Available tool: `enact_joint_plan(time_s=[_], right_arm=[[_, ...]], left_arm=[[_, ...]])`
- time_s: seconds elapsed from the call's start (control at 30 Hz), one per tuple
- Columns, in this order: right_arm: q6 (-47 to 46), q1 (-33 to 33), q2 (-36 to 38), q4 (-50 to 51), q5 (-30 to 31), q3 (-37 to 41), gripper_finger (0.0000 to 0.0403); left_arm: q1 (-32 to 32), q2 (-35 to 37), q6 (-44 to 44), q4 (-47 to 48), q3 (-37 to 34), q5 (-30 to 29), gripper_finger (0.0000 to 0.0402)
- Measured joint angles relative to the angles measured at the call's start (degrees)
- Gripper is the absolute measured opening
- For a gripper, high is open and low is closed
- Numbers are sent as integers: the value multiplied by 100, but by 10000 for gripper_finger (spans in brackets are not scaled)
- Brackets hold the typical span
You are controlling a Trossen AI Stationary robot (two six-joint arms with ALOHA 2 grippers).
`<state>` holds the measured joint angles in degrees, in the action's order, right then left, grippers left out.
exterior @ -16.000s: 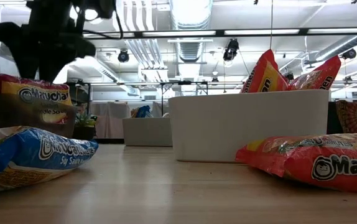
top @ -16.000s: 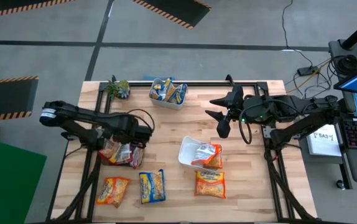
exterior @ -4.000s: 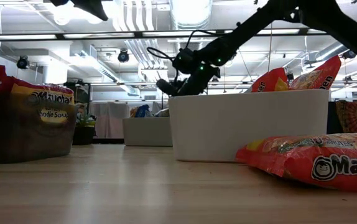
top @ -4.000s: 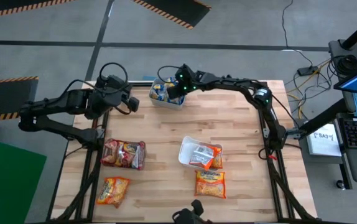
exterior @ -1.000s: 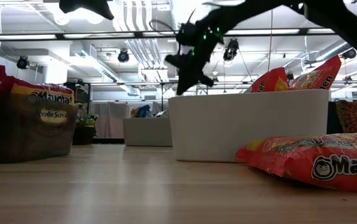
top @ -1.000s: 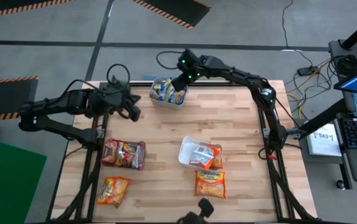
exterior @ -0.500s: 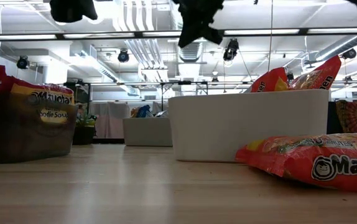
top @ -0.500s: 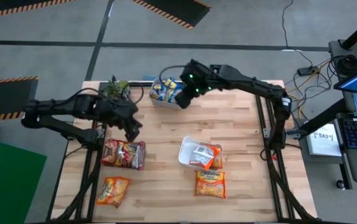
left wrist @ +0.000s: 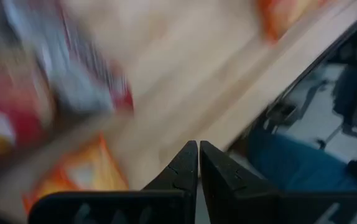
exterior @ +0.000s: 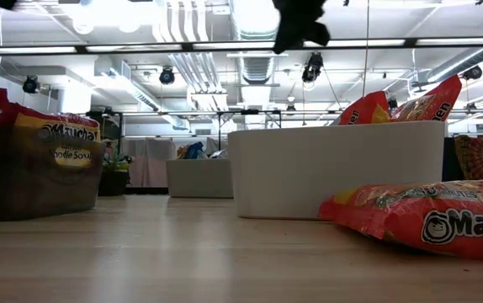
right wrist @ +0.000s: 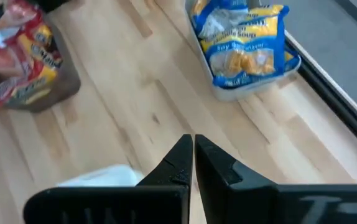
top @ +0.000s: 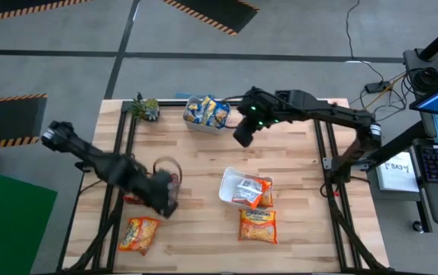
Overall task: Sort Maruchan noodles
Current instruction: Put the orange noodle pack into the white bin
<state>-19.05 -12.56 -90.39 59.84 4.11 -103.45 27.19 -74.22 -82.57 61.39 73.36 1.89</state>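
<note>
Blue-and-yellow noodle packets fill a clear tray (top: 207, 113) at the far edge; it also shows in the right wrist view (right wrist: 245, 48). Red packets stand in a dark tray (top: 146, 187) at the left. Orange packets stick out of a white tray (top: 238, 188). One orange packet (top: 258, 226) lies flat near it, another (top: 139, 234) at the near left. My left gripper (top: 165, 205) is shut and empty, above the dark tray's near right corner. My right gripper (top: 243, 137) is shut and empty, high over the table, right of the clear tray.
A small potted plant (top: 144, 108) stands at the far left corner. Bare wood lies between the trays in the table's middle and along its right side. In the low view the white tray (exterior: 336, 168) and an orange packet (exterior: 427, 215) stand close in front.
My left gripper has swung from the far left toward the near edge, ending over the dark tray; its wrist view is blurred. My right gripper has come down and gone left, toward the clear tray. Both have closed. A blue-and-yellow packet has gone from the table's near middle.
</note>
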Motion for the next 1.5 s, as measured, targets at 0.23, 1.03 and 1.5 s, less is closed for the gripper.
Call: enact_joint_plan(time_s=[0.23,1.03,1.5], right_arm=[[-128,248,868,-900,-1,1354,9],[-914,836,1948,-2570,-283,2803,9],[-942,858,1948,-2568,-277,2803,9]], left_arm=[[1118,-1221,-1670,58,0,1486,10],[1446,-3936,-1301,476,-2,1535,189],[1487,-4135,-1405,586,429,1246,26]])
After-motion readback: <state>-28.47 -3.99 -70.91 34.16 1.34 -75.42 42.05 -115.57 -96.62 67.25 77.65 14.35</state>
